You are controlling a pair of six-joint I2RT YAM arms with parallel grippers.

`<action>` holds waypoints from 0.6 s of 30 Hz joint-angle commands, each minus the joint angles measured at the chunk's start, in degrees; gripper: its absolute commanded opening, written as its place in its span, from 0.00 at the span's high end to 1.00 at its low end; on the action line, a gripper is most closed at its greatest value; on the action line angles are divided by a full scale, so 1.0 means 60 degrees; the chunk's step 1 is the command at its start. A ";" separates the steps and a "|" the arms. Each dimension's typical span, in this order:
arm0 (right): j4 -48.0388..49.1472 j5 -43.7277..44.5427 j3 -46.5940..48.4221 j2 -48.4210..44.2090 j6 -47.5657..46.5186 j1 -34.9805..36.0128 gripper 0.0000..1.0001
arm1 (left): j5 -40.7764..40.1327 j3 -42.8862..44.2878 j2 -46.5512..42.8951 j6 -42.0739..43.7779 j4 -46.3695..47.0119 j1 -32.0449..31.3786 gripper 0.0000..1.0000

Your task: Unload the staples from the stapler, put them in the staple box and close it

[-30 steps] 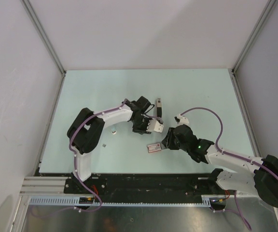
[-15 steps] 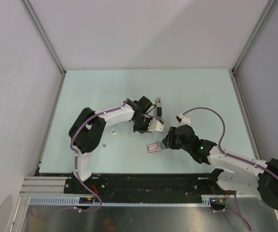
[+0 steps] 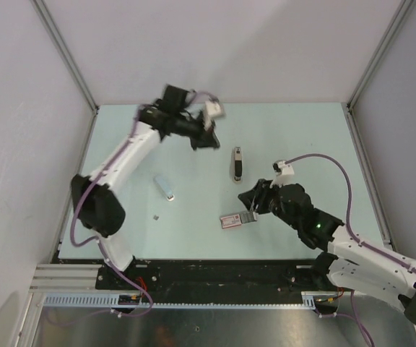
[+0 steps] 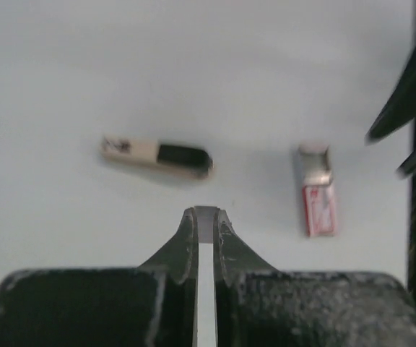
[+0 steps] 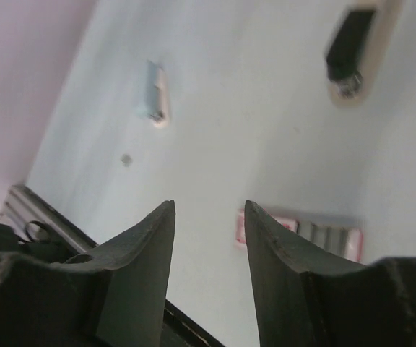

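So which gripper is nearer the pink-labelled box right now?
Right. The right gripper hovers just beside the box; the left gripper is far off, beyond the stapler.

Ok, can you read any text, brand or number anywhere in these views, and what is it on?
Nothing can be read in any view.
The pink-labelled box: red-pink print on its label, too blurred and small to read.
The stapler: a few dark marks on its pale end, too blurred to read.
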 commanded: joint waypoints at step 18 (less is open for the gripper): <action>0.6387 -0.3164 0.2835 0.1315 -0.1618 -0.0146 0.21 | 0.7987 0.2105 -0.2061 -0.6076 -0.0065 0.0947 0.98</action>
